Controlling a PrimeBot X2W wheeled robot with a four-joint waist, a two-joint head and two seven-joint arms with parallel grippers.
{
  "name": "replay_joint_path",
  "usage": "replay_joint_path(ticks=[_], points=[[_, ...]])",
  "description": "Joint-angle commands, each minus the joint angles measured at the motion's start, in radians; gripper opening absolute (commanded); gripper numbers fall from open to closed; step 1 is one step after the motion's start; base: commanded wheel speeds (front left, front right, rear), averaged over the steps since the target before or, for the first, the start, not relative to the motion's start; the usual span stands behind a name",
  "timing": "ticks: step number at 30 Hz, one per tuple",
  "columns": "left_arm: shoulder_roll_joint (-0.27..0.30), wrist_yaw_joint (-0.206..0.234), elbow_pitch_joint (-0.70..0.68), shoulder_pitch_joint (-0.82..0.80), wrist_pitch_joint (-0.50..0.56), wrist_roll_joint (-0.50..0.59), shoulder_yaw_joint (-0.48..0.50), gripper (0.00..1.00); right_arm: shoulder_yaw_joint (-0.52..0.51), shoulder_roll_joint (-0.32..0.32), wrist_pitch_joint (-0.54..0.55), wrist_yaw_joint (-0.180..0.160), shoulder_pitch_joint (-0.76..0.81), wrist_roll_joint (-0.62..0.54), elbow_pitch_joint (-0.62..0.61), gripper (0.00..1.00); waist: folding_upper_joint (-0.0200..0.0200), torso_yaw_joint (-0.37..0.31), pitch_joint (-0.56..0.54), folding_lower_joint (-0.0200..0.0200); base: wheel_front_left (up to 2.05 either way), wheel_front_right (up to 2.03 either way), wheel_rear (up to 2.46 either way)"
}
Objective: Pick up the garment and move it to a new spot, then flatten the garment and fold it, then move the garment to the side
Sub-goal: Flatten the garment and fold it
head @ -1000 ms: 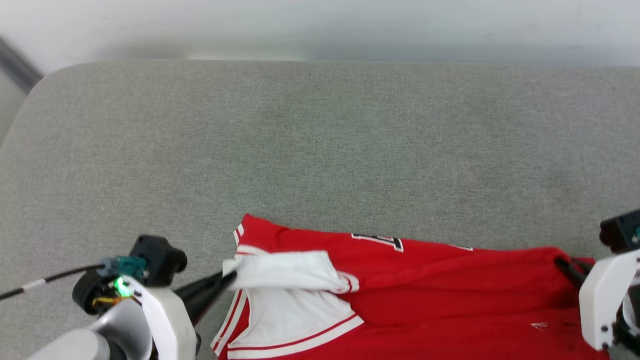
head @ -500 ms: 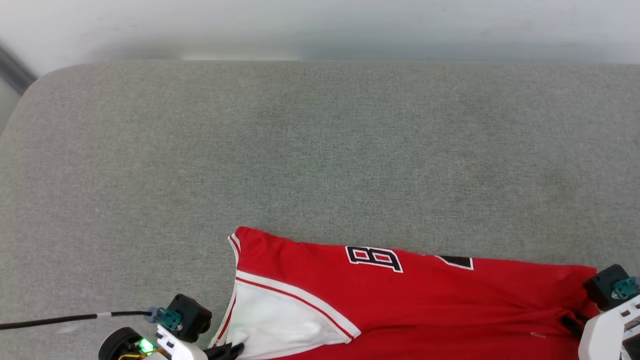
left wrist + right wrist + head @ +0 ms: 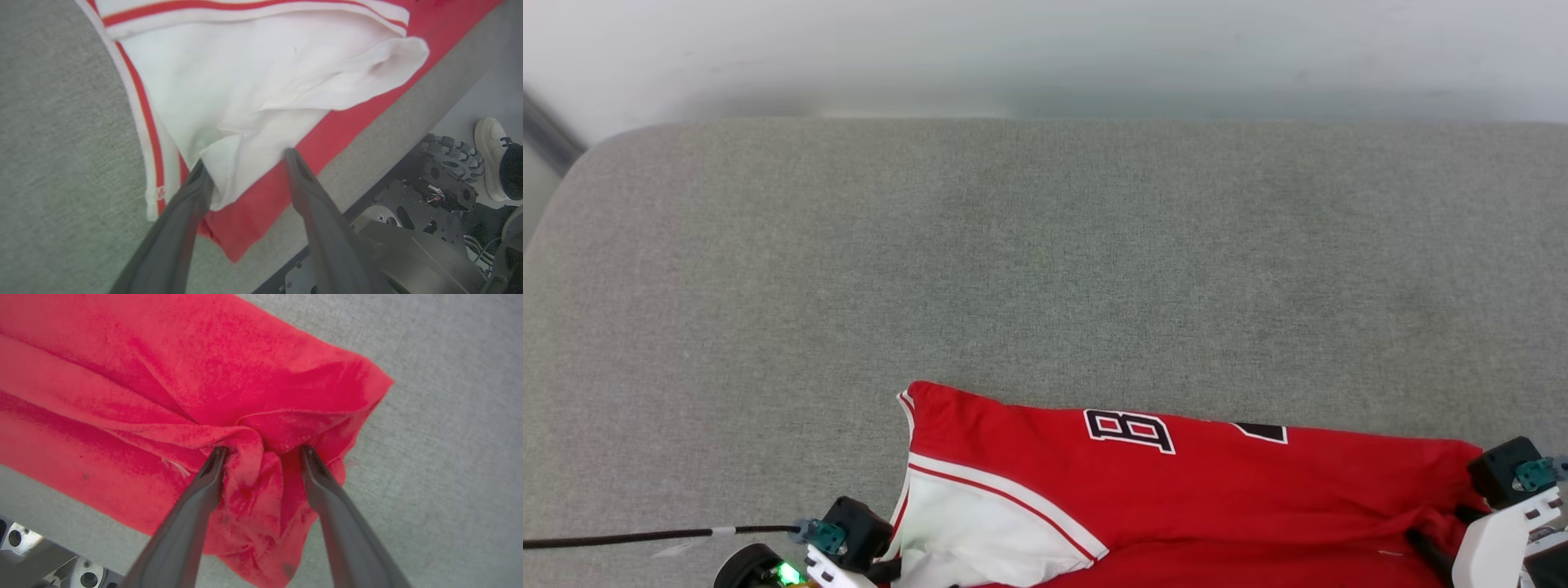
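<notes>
- The garment [image 3: 1176, 498], a red jersey, lies spread across the near part of a grey fabric-covered worktop [image 3: 1045, 269], with black white-edged lettering [image 3: 1129, 430] along its far side.
- Its white panel [image 3: 245, 81], trimmed in red and white stripes, is at the robot's left end. One flap of it is doubled over on itself.
- The left gripper [image 3: 245, 163] has its fingers spread apart. A corner of the white panel lies between them, unpinched.
- The right gripper [image 3: 261, 451] also has its fingers parted, either side of a bunched knot of red cloth at the garment's right end.
- Risk: the jersey's near hem sits close to the worktop's front edge [image 3: 367, 134], so any pull toward the robot could slide this thin fabric off onto the floor.
- Risk: the wrinkles at the right end look layered, so fingers closing there could catch several layers and drag the jersey crooked.
- Risk: if the doubled white flap is not opened out, folding would likely press that crease in.
- Risk: fingertips resting in the cloth may snag it when lifted, undoing the flattening.
</notes>
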Motion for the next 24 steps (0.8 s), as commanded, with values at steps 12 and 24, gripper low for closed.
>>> replay_joint_path(ticks=[12, 24], points=[[-0.059, 0.136, -0.069, 0.068, -0.373, -0.025, 0.198, 1.00, -0.203, 0.139, 0.045, 0.000, 0.026, 0.087, -0.131, 1.00, -0.0001, -0.016, -0.088, 0.0000, 0.00, 0.00, 0.00], [-0.201, 0.250, -0.182, 0.214, -0.453, 0.225, 0.549, 1.00, -0.496, 0.424, 0.111, 0.000, 0.126, -0.016, -0.176, 1.00, -0.0001, -0.001, -0.089, 0.0000, 0.00, 0.00, 0.00]])
